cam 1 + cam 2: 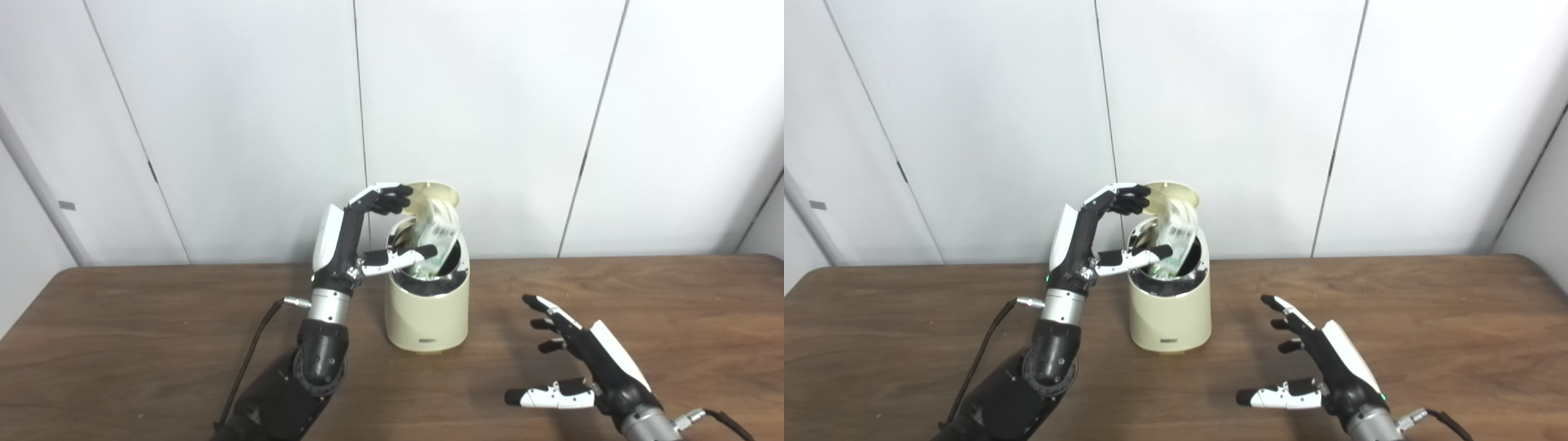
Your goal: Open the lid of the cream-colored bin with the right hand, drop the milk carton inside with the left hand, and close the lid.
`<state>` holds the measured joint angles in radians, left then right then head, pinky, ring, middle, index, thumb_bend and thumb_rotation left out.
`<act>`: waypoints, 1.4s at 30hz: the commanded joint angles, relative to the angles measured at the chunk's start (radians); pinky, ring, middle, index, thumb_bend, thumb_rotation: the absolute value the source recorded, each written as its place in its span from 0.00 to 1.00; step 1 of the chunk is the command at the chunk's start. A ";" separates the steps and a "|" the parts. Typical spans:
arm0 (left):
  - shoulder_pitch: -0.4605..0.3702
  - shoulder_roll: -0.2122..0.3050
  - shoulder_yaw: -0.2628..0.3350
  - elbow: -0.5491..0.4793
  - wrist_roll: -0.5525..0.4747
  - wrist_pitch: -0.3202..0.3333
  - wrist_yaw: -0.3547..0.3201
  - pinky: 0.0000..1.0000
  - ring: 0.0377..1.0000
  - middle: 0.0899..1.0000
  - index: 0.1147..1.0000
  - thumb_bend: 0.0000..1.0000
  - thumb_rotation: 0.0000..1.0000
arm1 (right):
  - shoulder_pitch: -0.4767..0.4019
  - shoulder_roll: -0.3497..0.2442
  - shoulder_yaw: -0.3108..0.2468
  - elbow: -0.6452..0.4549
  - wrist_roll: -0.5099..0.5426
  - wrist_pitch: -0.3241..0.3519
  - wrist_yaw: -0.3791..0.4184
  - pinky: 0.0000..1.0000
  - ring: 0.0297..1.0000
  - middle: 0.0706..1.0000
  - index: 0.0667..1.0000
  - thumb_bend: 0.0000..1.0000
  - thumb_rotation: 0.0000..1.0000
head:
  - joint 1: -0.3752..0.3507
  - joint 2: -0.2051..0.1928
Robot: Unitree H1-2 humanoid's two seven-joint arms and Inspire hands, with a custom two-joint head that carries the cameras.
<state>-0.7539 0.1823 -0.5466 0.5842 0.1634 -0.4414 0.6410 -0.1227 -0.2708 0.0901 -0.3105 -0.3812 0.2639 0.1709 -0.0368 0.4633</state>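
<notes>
The cream-colored bin (427, 312) stands on the table's middle with its lid (438, 193) tipped up at the back. The milk carton (440, 236), blurred and tilted, sits half inside the bin's mouth. My left hand (361, 236) hovers at the bin's left rim, open, with its fingers (387, 199) arched above the carton and its thumb across the opening; neither seems to grip the carton. My right hand (576, 361) floats open above the table to the front right of the bin, apart from it.
The brown wooden table (153, 318) reaches to a white panelled wall close behind the bin. A black cable (257, 343) runs from my left wrist back along the arm.
</notes>
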 commanded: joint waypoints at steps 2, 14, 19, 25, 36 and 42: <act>-0.043 0.017 0.000 -0.031 0.012 -0.029 0.039 0.62 0.69 0.73 0.74 0.87 0.11 | -0.029 -0.007 -0.006 -0.035 0.004 -0.012 -0.002 0.70 0.84 0.92 0.90 0.79 0.21 | 0.000 0.002; -0.044 0.016 -0.018 -0.027 0.012 -0.029 0.077 0.59 0.68 0.71 0.69 0.80 0.00 | -0.026 -0.010 -0.010 -0.033 0.003 -0.012 0.008 0.71 0.85 0.92 0.91 0.79 0.23 | 0.006 0.005; -0.044 0.019 -0.022 -0.030 0.011 -0.029 0.083 0.60 0.68 0.71 0.69 0.79 0.00 | -0.026 -0.010 -0.011 -0.032 0.005 -0.019 0.007 0.71 0.86 0.92 0.91 0.79 0.23 | 0.008 0.004; -0.004 0.026 0.042 -0.111 -0.057 -0.029 -0.013 0.55 0.63 0.67 0.66 0.74 0.01 | -0.029 -0.012 -0.016 -0.035 0.016 -0.021 0.009 0.71 0.86 0.93 0.90 0.78 0.22 | 0.015 0.002; 0.199 0.087 0.344 -0.429 -0.196 0.021 -0.394 0.56 0.66 0.73 0.76 0.64 0.23 | -0.060 -0.029 -0.045 0.003 0.050 -0.066 -0.002 0.73 0.85 0.92 0.91 0.75 0.18 | 0.034 -0.001; 0.308 0.102 0.449 -0.552 -0.263 0.160 -0.522 0.57 0.68 0.74 0.77 0.67 0.17 | -0.086 -0.036 -0.053 0.017 0.060 -0.077 -0.001 0.66 0.84 0.92 0.91 0.77 0.23 | 0.041 -0.002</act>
<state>-0.4322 0.2778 -0.1143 0.0691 -0.0829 -0.2886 0.1427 -0.1687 -0.2902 0.0473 -0.2719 -0.3255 0.2294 0.1858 0.0031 0.4602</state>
